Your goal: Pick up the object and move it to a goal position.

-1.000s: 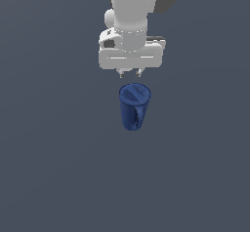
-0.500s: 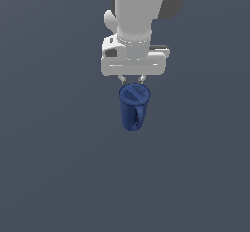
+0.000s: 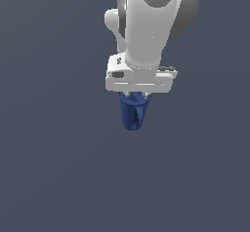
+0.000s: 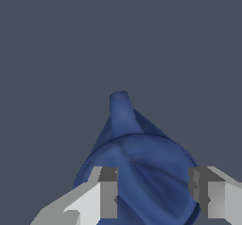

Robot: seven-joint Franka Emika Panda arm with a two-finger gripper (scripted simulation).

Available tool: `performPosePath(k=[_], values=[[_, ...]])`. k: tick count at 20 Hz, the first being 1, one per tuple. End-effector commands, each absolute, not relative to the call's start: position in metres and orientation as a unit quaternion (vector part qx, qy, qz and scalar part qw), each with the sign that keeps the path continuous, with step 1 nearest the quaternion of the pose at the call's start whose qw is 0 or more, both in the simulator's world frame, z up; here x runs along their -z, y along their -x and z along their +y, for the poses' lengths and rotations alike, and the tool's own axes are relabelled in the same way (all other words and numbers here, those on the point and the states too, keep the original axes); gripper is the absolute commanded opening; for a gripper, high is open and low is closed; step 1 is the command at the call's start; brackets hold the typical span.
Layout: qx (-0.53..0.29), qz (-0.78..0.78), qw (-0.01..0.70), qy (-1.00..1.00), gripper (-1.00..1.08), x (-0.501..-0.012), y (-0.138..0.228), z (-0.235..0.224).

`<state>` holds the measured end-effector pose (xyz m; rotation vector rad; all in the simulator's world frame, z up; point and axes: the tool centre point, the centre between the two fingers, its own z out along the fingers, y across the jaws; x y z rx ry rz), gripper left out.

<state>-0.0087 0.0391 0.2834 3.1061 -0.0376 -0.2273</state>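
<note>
The object is a dark blue mug (image 3: pixel 132 115) standing on the grey floor, with its lower body showing below the white hand in the exterior view. In the wrist view I look down on the mug's (image 4: pixel 142 165) closed top, and its handle (image 4: pixel 121 109) sticks out on the far side. My gripper (image 3: pixel 135 97) hangs right over the mug's top and hides the back of the rim in the exterior view. The gripper (image 4: pixel 156 193) is open, with one fingertip over each side of the rim; I cannot tell whether they touch it.
The plain dark grey floor (image 3: pixel 53 167) lies all around the mug. No other objects or edges are in view.
The hand has come straight down onto the mug, from a gap above it to covering the back of its top. The mug has stayed in place. The fingers remain apart.
</note>
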Motion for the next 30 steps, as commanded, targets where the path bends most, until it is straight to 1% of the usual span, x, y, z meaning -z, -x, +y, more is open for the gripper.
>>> performPosePath(k=[1,7,14,21,26,30], values=[[0.085,-0.016,0.020,-0.996,0.28,-0.274,-0.002,0.043],[0.109,-0.026,0.035,-0.993,0.28,-0.250,-0.024,0.052],[0.127,-0.034,0.048,-0.990,0.28,-0.230,-0.037,0.059],[0.134,-0.037,0.053,-0.989,0.28,-0.222,-0.042,0.061],[0.134,-0.037,0.053,-0.989,0.28,-0.220,-0.041,0.061],[0.134,-0.037,0.053,-0.989,0.28,-0.209,-0.038,0.060]])
